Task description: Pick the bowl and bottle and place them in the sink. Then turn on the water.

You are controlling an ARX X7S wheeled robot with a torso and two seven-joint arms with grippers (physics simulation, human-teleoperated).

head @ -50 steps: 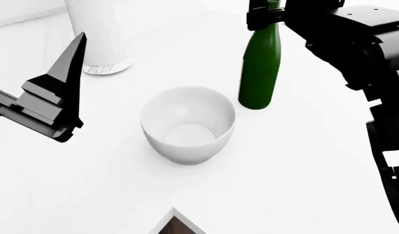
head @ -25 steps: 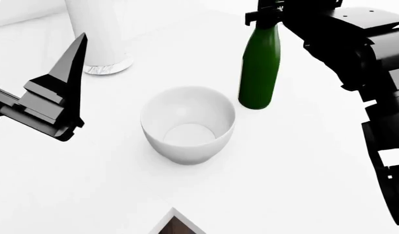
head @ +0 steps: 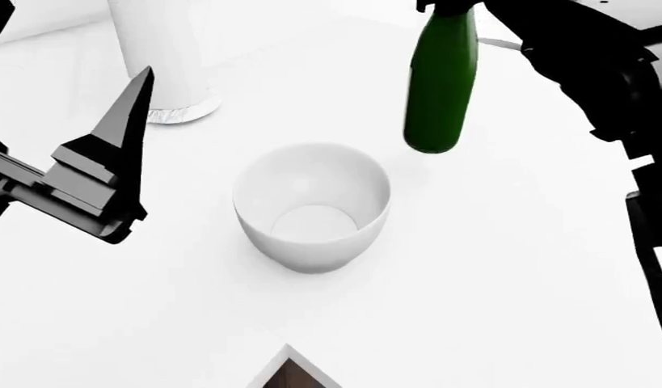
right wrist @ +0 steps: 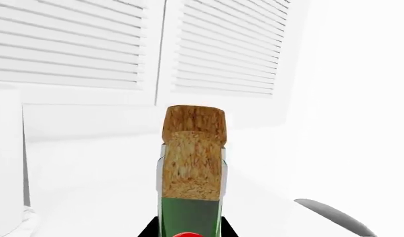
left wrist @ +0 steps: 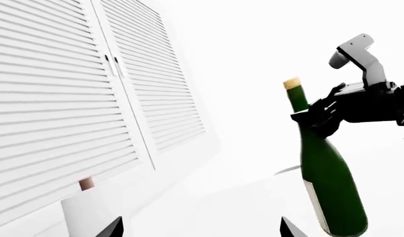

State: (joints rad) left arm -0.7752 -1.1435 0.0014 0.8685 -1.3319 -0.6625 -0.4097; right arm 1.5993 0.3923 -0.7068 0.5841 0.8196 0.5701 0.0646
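Right pincer [left wrist: 320, 116] clenched on the bottle [head: 440, 81] neck, lifted off the worktop [head: 503, 267]; left pincer [head: 104, 174] released. Next, I judge: carry it to the unseen sink

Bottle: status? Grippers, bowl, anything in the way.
Right gripper shut on bottle neck, bottle lifted off the counter. Left gripper open, empty, hanging left of bowl. Bowl upright, untouched. Tall white cylinder stands behind, off the bottle's side.
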